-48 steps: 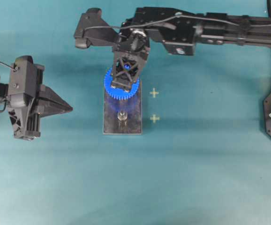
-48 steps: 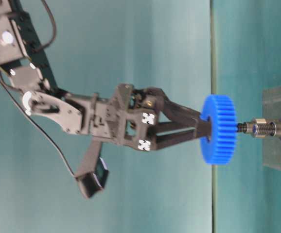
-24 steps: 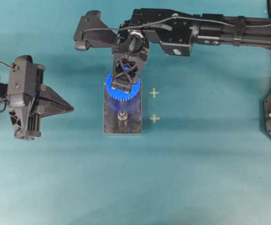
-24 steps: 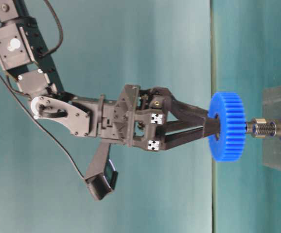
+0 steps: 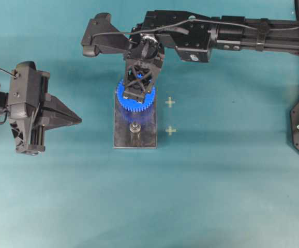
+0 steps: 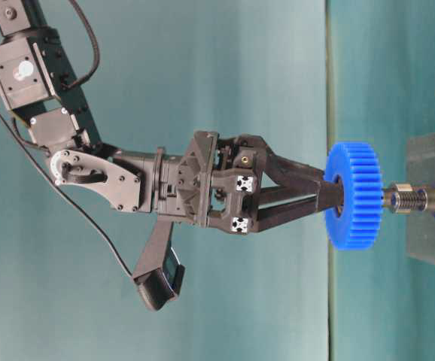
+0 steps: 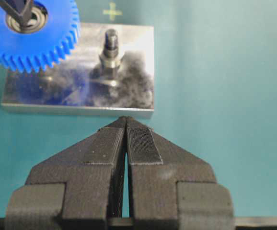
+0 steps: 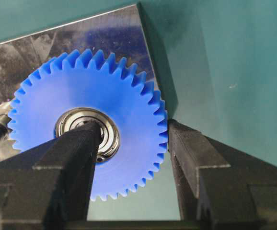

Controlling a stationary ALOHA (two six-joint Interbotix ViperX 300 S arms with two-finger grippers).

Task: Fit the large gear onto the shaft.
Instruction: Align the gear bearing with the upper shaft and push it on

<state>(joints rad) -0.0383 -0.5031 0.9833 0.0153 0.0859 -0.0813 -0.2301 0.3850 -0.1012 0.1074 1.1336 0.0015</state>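
Large gear (image 6: pixel 354 195) clamped in right gripper (image 8: pixel 129 143) above shaft (image 6: pixel 409 199), left gripper (image 7: pixel 126 132) together, no writing legible

One camera looks straight down on the whole table. A second sits at table level, its picture apparently turned sideways. Each wrist camera looks closely past its own fingers. All four share the large gear (image 5: pixel 135 96) above the grey plate (image 5: pixel 122 135).

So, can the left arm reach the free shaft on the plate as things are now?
Probably yes: the free shaft stands uncovered beyond the left arm's shut fingers, with only bare table between; the large gear hangs off to one side.
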